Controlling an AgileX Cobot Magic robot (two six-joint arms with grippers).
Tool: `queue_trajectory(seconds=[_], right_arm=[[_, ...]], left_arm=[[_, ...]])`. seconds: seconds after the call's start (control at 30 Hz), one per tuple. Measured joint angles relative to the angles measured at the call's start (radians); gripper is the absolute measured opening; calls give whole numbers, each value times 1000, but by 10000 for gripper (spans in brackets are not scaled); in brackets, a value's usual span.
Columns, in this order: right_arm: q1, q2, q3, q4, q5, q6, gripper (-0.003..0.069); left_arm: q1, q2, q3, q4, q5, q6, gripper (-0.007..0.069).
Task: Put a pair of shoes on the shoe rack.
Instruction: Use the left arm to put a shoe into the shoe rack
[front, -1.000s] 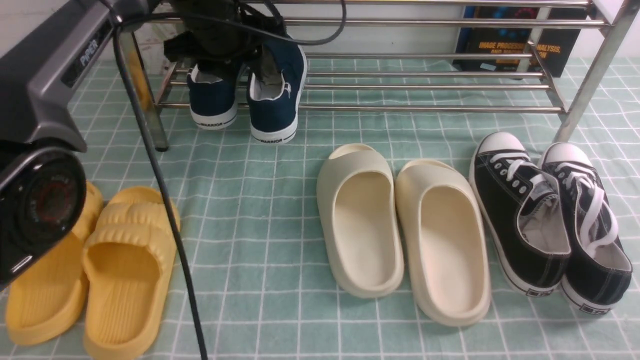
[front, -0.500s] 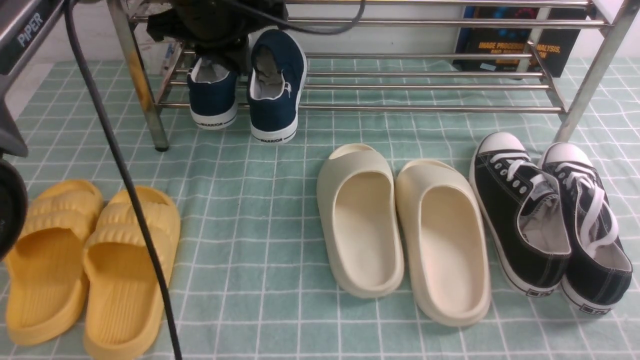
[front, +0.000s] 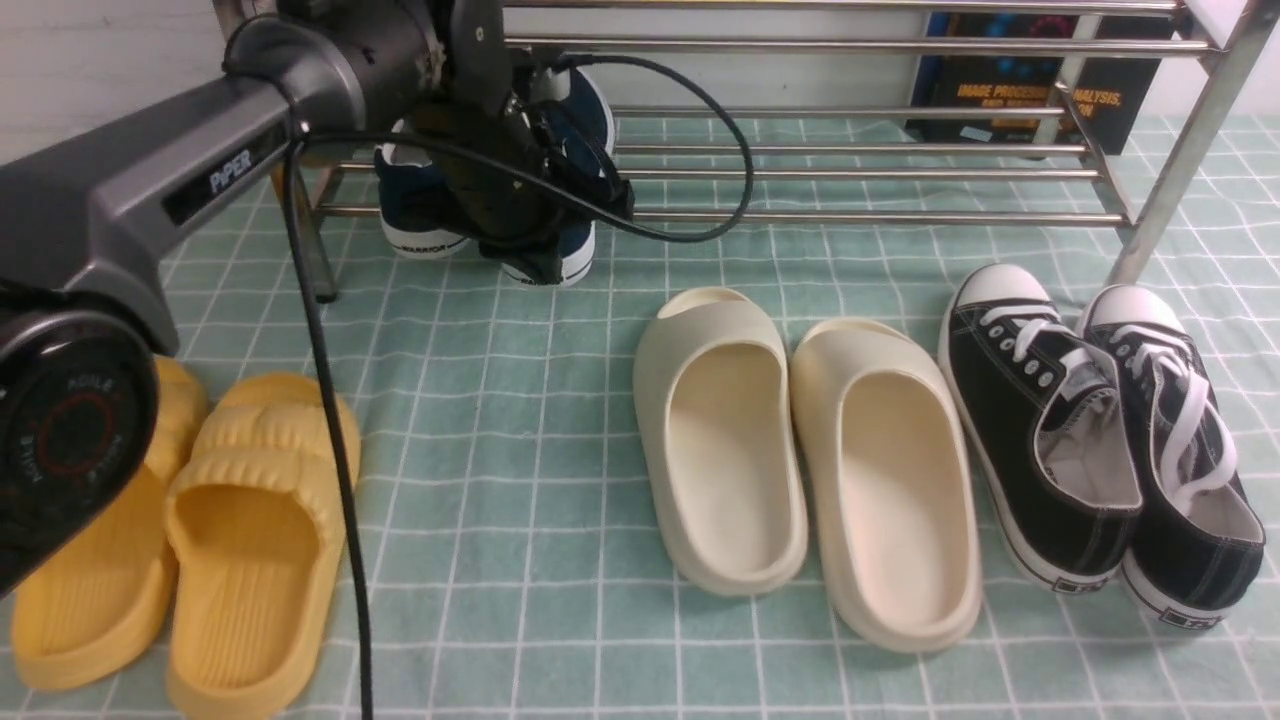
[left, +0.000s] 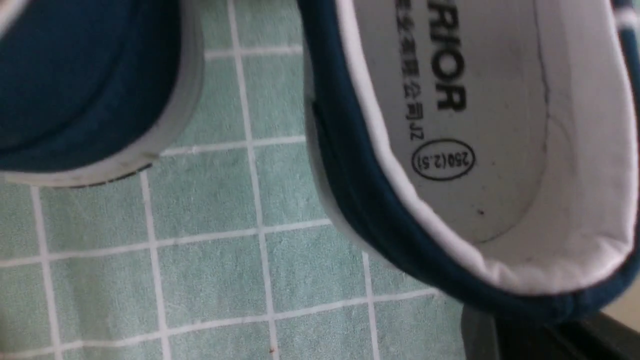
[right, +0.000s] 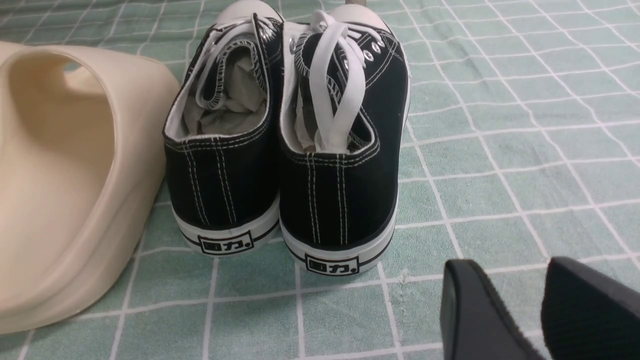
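Two navy-blue slip-on shoes sit side by side at the left end of the steel shoe rack (front: 860, 215), toes on its lower bars, heels jutting out over the front bar. The left shoe (front: 425, 215) shows its white heel sole. My left gripper (front: 535, 262) hangs in front of the right shoe (front: 592, 105) and hides most of it. In the left wrist view that shoe's grey-white insole (left: 475, 125) shows in the right half of the frame, the other shoe (left: 90, 85) lies beside it, and my left gripper (left: 525, 335) is a dark shape just behind the heel, shut, holding nothing. My right gripper (right: 520, 300) hovers open over the cloth.
In front of the rack, on the green checked cloth, stand yellow slides (front: 200, 530) at the left, cream slides (front: 800, 450) in the middle and black lace-up sneakers (front: 1100, 440) at the right. A book (front: 1030, 90) leans behind the rack. The rack's front left leg (front: 300, 230) stands beside my left arm.
My left arm has drawn back from above the navy shoes and come down in front of the right one, with its jaws closing. The shoes have stayed in place.
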Motion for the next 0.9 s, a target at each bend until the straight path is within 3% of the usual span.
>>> queue_trajectory(seconds=[0.67,0.8,0.9], right_arm=[[0,0,0,0,0,0,246],[0,0,0,0,0,0,246],[0,0,0,0,0,0,246]], left_arm=[[48,100,-198,-9,33,0,12],[49,100,-225,-9,59,-1,34],[49,96,-274,-9,134,-1,98]])
